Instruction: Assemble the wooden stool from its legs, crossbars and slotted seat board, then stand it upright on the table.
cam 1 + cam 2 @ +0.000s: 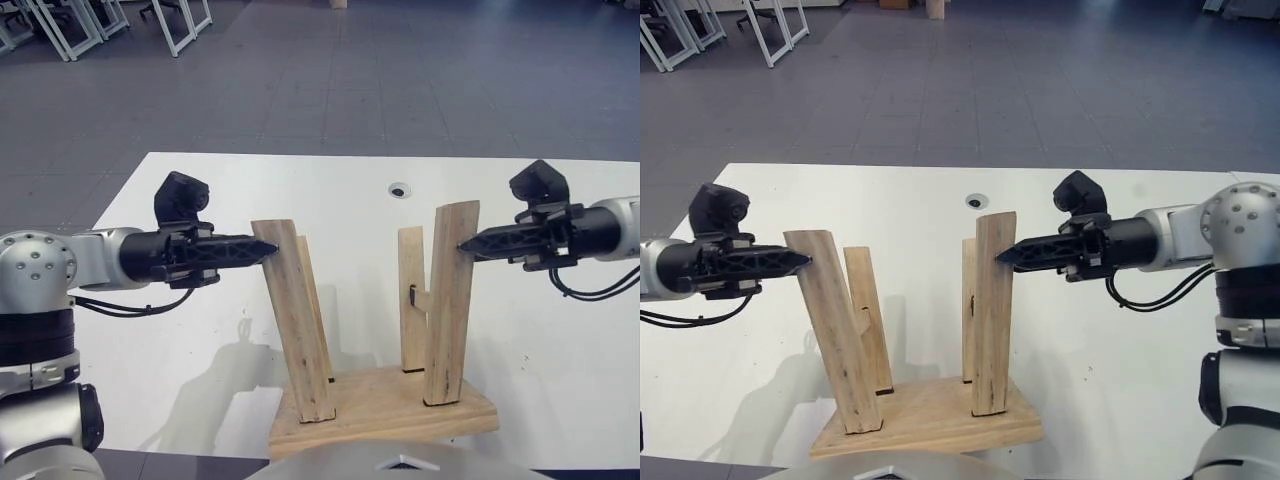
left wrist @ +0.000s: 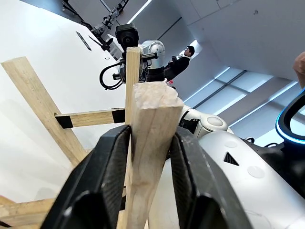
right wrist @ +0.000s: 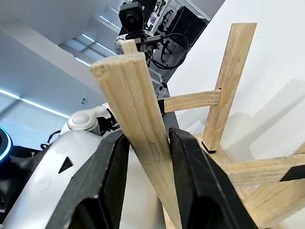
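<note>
– Start at the left. What are the left fingers [image 2: 112, 171] doing?

– They are clenched on the top end of the near-left leg [image 1: 297, 320], one on each side of the wood, with the arm held level above the tabletop [image 1: 540, 360].

– How does that leg sit?

– Its foot end is in a slot of the seat board [image 1: 385, 405] and it leans, the top tipped to the left. The far-left leg [image 1: 318, 300] stands just behind it, leaning the same way. A crossbar [image 3: 190, 100] joins the two.

– Where is the seat board?

– It lies flat on the tabletop close to the near edge, so the stool is upside down with all four legs pointing up.

– And on the right?

– The far-right leg [image 1: 411, 300] stands nearly upright in its slot. A second crossbar [image 1: 422, 297] runs from it to the near-right leg [image 1: 450, 300], which tilts slightly.

– What about the right fingers [image 3: 190, 162]?

– They are closed around the top of the near-right leg, gripping it from both sides, with that arm also level.

– Anything else on the tabletop?

– A round cable hole [image 1: 400, 189], well behind the stool.
</note>
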